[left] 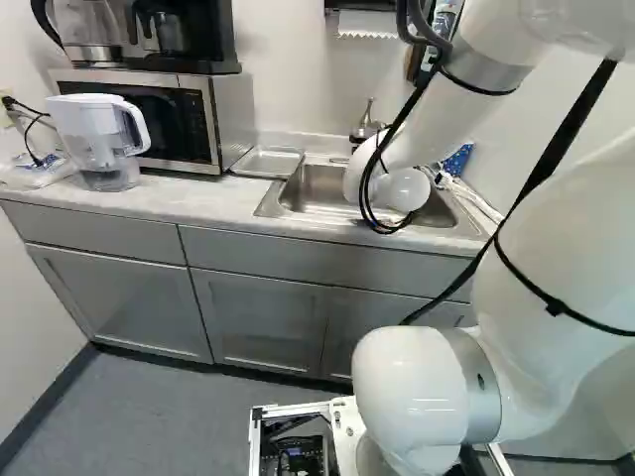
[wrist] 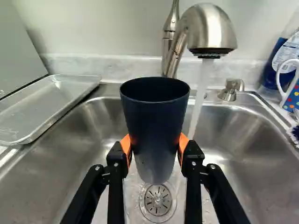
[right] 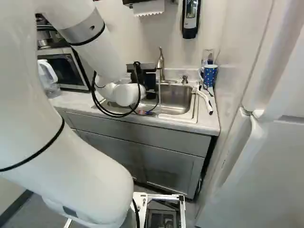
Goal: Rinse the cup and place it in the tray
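In the right base view my gripper shows partly, dark against the sink beyond the white wrist; its fingertips are hard to make out there. The wrist view shows the gripper shut on the dark blue cup, an orange pad against each side. Mouth up, the cup hangs over the drain in the steel sink. Water runs from the faucet and falls close beside the cup, not visibly into its mouth. The metal tray lies on the counter beside the sink, its visible part bare.
The microwave stands beyond the tray, with a water pitcher beside it. At the sink's other side are a dotted blue mug, a soap bottle and a white-handled brush. A refrigerator borders the counter.
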{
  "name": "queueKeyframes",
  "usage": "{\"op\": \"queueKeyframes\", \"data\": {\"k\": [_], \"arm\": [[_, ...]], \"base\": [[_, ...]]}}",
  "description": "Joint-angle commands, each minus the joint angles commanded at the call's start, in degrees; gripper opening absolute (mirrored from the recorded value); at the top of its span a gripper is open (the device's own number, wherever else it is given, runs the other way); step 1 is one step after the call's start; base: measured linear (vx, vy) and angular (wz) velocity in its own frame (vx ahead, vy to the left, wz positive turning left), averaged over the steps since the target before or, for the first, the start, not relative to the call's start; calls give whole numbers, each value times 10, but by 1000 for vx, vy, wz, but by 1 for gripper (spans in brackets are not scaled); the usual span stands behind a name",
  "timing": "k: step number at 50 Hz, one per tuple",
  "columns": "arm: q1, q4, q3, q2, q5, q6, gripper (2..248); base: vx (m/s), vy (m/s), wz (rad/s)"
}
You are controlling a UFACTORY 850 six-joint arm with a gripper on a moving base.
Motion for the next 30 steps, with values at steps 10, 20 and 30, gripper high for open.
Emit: {"op": "queueKeyframes", "data": {"k": [10,20,30], "arm": [[-19,0,-4,-5,0,0,117],[-39,0,-9,-10,0,0,117],[-44,0,-10,-10,0,0,117]], "base": [[0,0,0],[0,0,0],[0,0,0]]}}
